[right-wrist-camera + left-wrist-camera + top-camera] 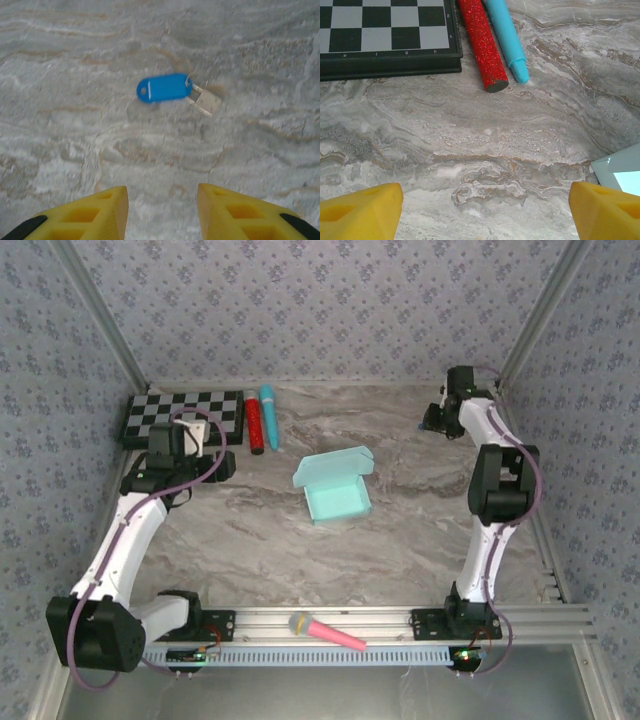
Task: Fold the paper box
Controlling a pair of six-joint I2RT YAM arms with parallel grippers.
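Top external view: noted paper box near middle of grey-brown marble-patterned table, well apart from both arms. Pale aqua thin card, matt, already shaped into a small shallow rectangular tray. Lid flap standing open along far side, tilted back, a short tab folded at its right end. Clearly smaller than black-and-white checkerboard at far left.

Left wrist view: caught one pale corner of same box at right edge, rest cut off by frame. Left gripper released: smooth yellow plastic fingers spread wide at lower corners, nothing between them, veined table surface below. Ahead, touching side by side: red glitter-coated cylinder, flat dark end towards camera, and smooth turquoise marker with rounded tip. Both just right of checkerboard's dark raised frame; upper ends cut off.

Right wrist view, somewhat blurred: right gripper unclenched, grasping nothing, gap between yellow fingers narrower than on left. Moulded hollow pockets in each finger, black patches at outer corners. Further ahead on table, glossy blue oval key tag ringed to a small pale padlock; padlock detail too soft to read.

Back in top view: pink stick with yellowish-grey rounded head lying on near metal rail; cannot tell what. Finger positions of both arms too small and dark to judge from above.
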